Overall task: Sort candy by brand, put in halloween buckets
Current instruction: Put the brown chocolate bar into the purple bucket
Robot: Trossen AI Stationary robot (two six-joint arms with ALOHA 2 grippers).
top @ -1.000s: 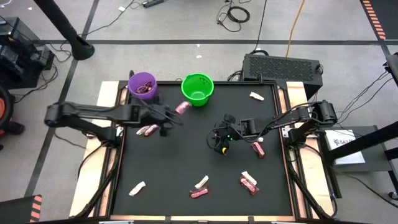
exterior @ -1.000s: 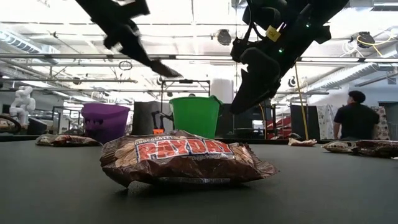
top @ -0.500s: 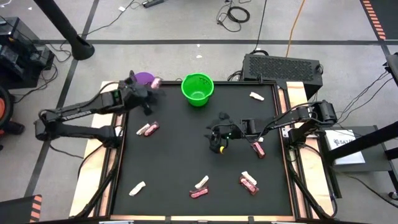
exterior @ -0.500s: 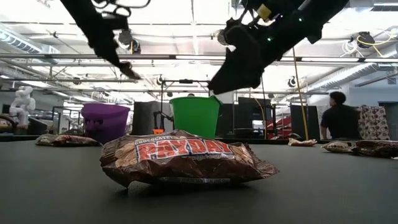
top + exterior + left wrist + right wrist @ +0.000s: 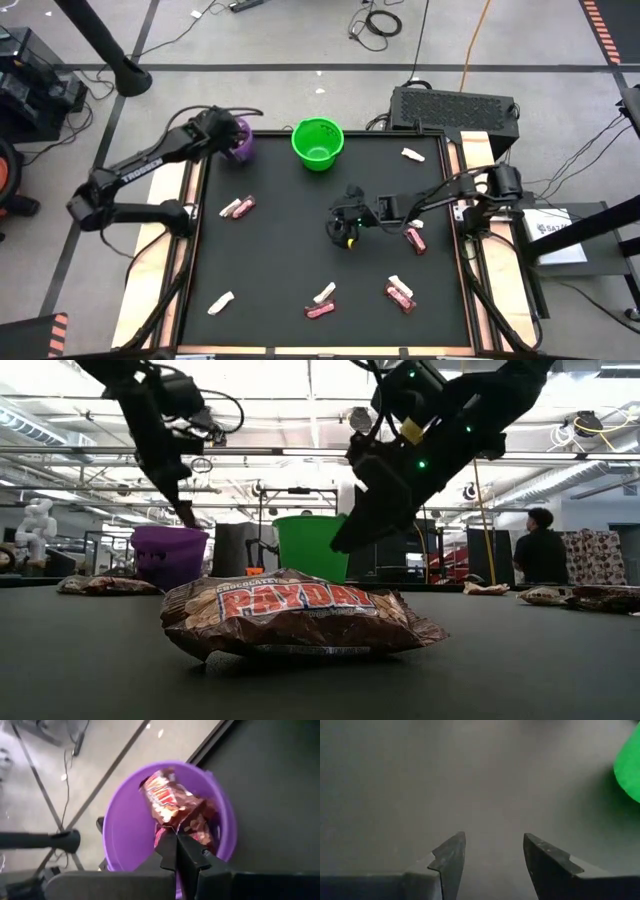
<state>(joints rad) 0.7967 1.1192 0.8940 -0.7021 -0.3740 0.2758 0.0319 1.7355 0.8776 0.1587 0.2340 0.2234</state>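
Your table [image 5: 280,250] is a black surface with both buckets at its far edge: the green bucket [image 5: 317,143] near the middle and the purple bucket [image 5: 240,140] at the far left corner. Your left gripper [image 5: 176,836] hangs over the purple bucket's mouth, its fingers [image 5: 169,851] clenched on a red-brown candy bar [image 5: 170,807] that dangles inside the rim above other wrapped bars. Your right gripper [image 5: 493,849] hovers over bare table near the centre, just short of the green bucket, fingers [image 5: 451,854] released with nothing between them. Loose candy lies scattered: a pink and white pair [image 5: 238,208] on the left, one white bar [image 5: 412,154] far right, one pink bar [image 5: 415,240] beside the right arm, several [image 5: 322,302] along the near edge.
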